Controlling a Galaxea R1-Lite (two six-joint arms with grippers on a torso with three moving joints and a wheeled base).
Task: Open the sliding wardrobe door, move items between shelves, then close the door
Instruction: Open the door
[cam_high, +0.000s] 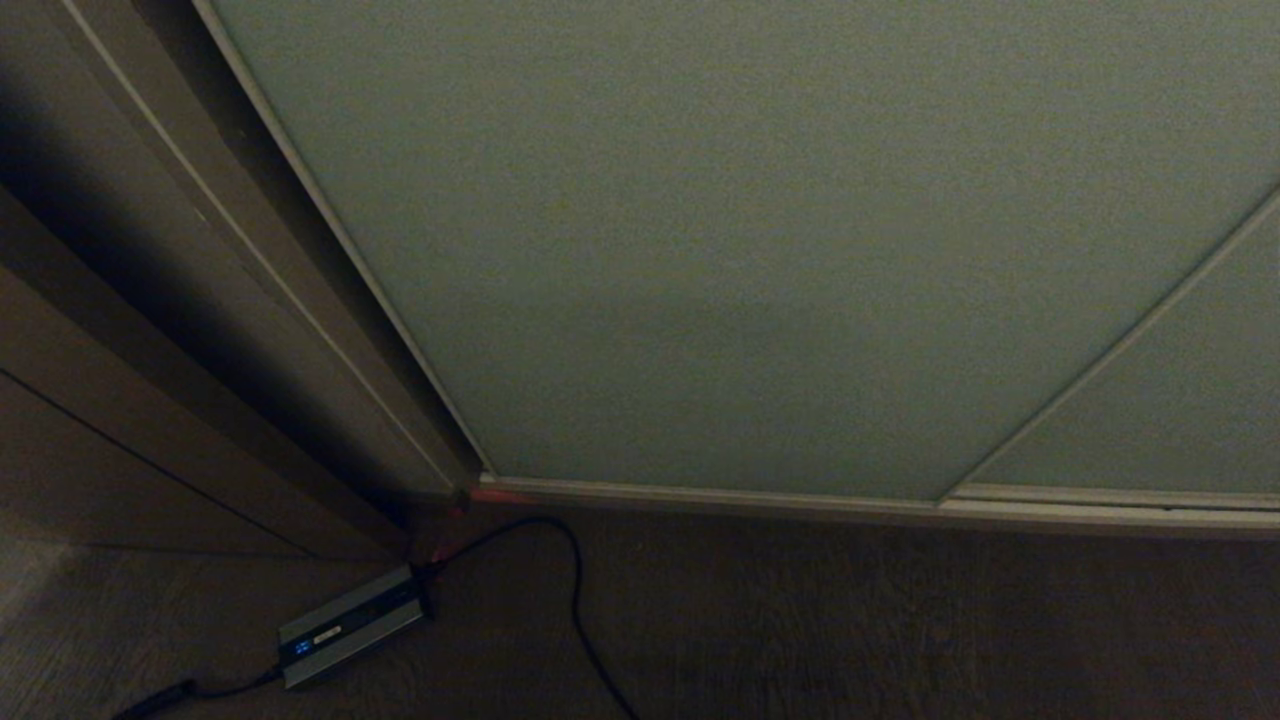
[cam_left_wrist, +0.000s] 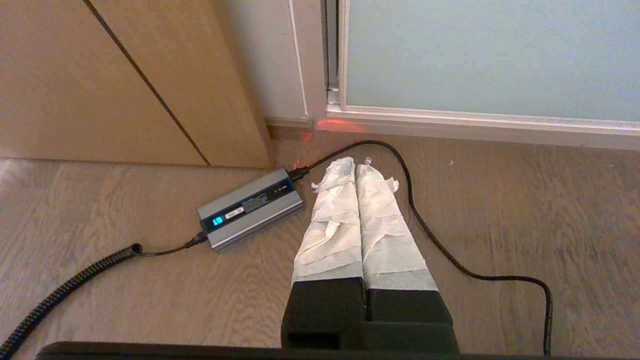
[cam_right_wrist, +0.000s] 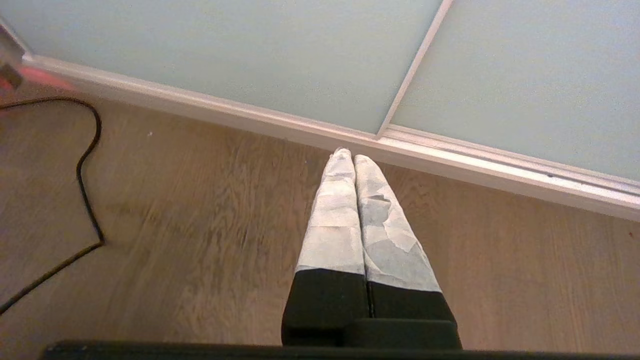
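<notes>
The door (cam_high: 760, 230) stood closed ahead, its frame meeting the floor (cam_right_wrist: 210, 210). Both the left end effector (cam_left_wrist: 355, 162) and the right end effector (cam_right_wrist: 348, 155) hung clenched, empty, above the floor.

Matt panel, pale metal edging, wood-grain all around.

The sliding wardrobe door (cam_high: 760, 230) looks matt grey-green, framed in thin light metal. The floor (cam_left_wrist: 500, 200) and brown panelling (cam_left_wrist: 100, 85) show smooth wood grain. The silver box (cam_left_wrist: 251, 208) looks brushed metal; the left gripper (cam_left_wrist: 355, 162) fingers wear rough white tape.
</notes>
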